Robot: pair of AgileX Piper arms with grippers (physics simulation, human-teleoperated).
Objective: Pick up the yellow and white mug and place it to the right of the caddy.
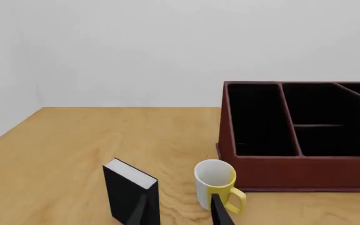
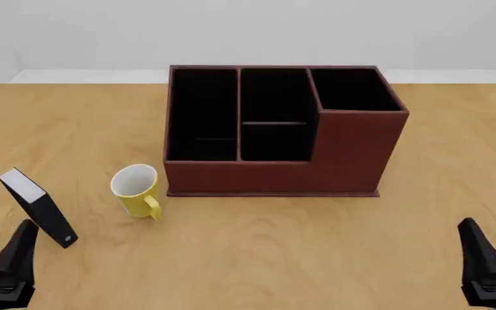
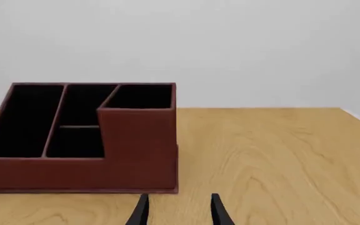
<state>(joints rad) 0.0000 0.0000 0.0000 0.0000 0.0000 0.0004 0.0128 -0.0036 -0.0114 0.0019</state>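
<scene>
Two claws, left (image 1: 178,211) and right (image 3: 177,210), apart; bare table (image 2: 454,161) right of caddy (image 2: 351,152); upright yellow-white mug (image 2: 137,191) just left of caddy.

Front view: fixed camera above and slightly behind both arms, looking forward and down across the desk (image 2: 257,258); the caddy (image 2: 351,155) sits mid-frame, the yellow and white mug (image 2: 136,190) just left of it. Left wrist view: low, near desk level, facing forward between the left claw (image 1: 180,211) fingertips; mug (image 1: 214,185) close, caddy (image 1: 292,168) beyond it. Right wrist view: equally low, behind the right claw (image 3: 176,211), facing the caddy's (image 3: 136,150) taller corner. All three views share the caddy and the pale back wall (image 2: 248,32); the mug appears only in the front and left wrist views.
</scene>
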